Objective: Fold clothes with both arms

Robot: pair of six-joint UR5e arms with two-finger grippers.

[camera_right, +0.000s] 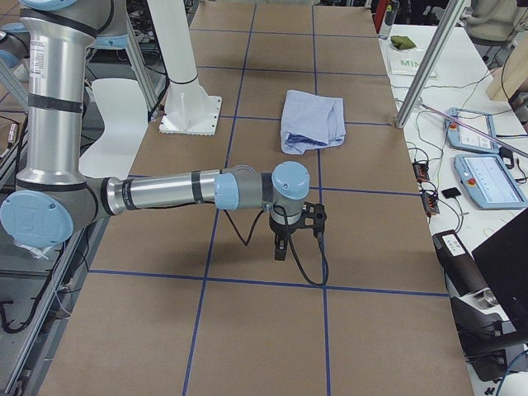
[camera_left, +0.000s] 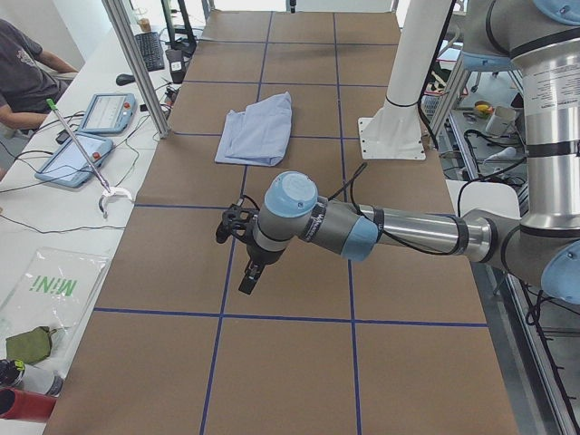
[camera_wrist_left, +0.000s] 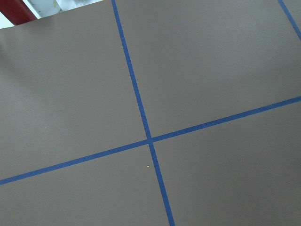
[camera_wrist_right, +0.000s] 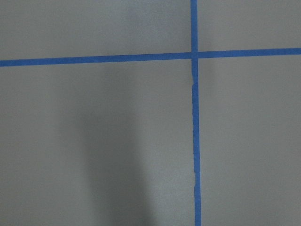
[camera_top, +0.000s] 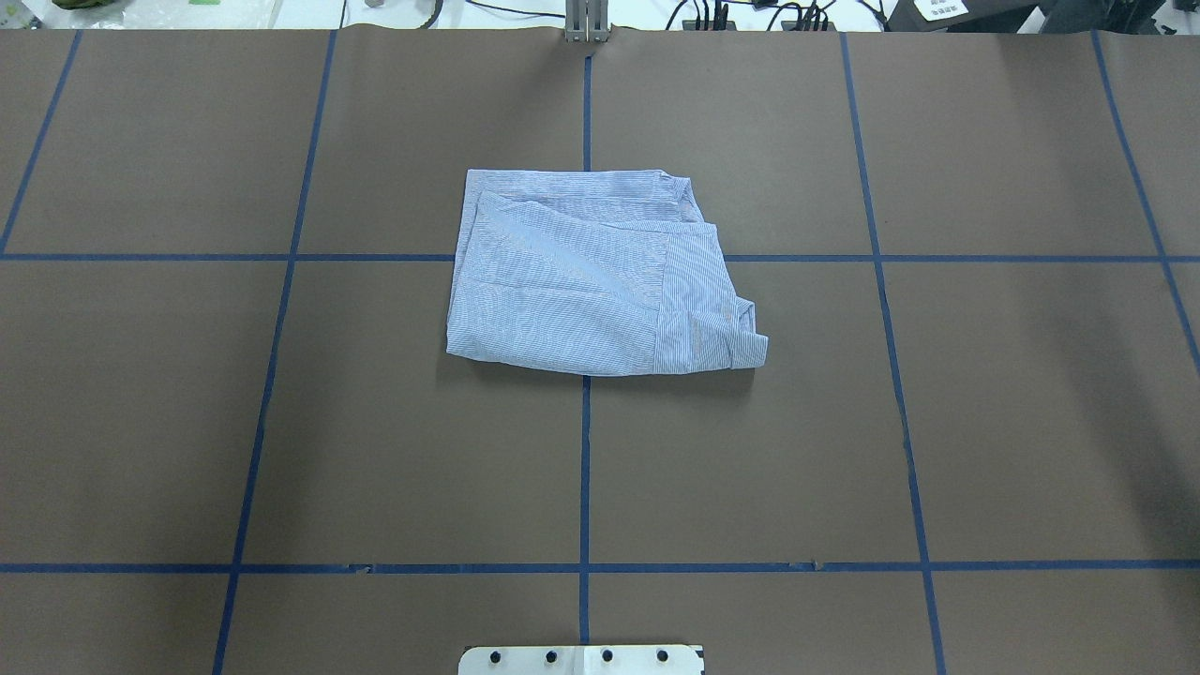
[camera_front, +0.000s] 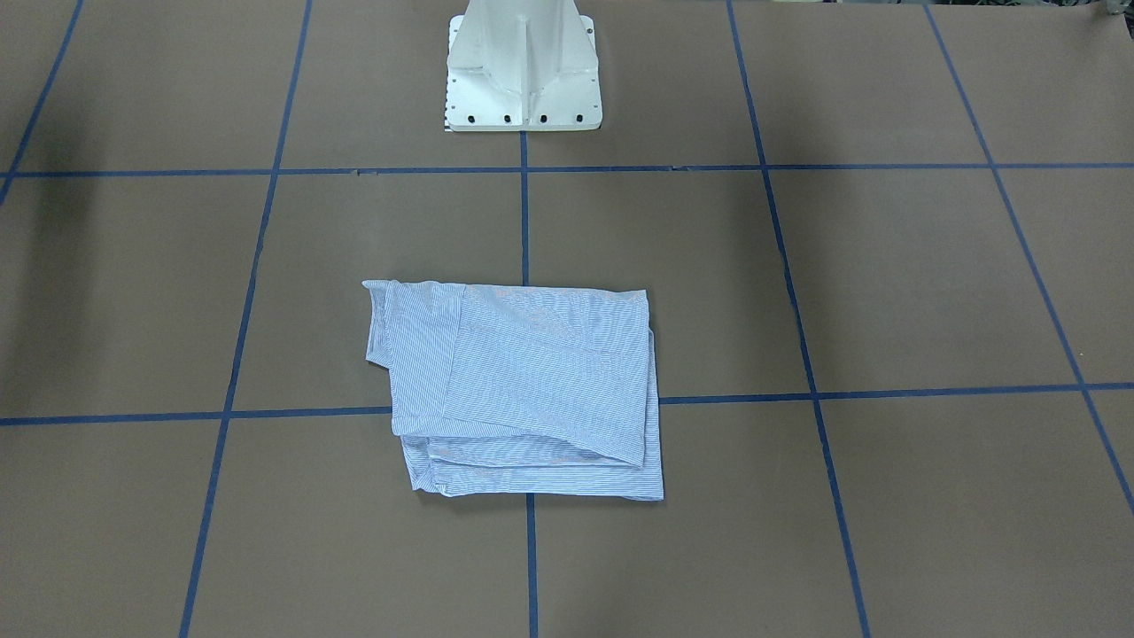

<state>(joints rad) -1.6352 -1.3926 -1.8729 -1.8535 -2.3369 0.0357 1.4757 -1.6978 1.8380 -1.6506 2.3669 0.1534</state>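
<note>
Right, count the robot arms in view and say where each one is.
2. The left arm reaches over the table at the robot's left end, the right arm at the right end. Both hang clear of the shirt; none seems hidden.

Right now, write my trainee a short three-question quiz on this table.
1. True or false: neither the left hand nor the right hand touches the folded shirt.
2. The shirt lies over: A) a crossing of blue tape lines, B) a tray, C) a keyboard.
3. Fill in: the right wrist camera shows only brown table and blue ____.
Key: 1 true; 2 A; 3 tape.
</note>
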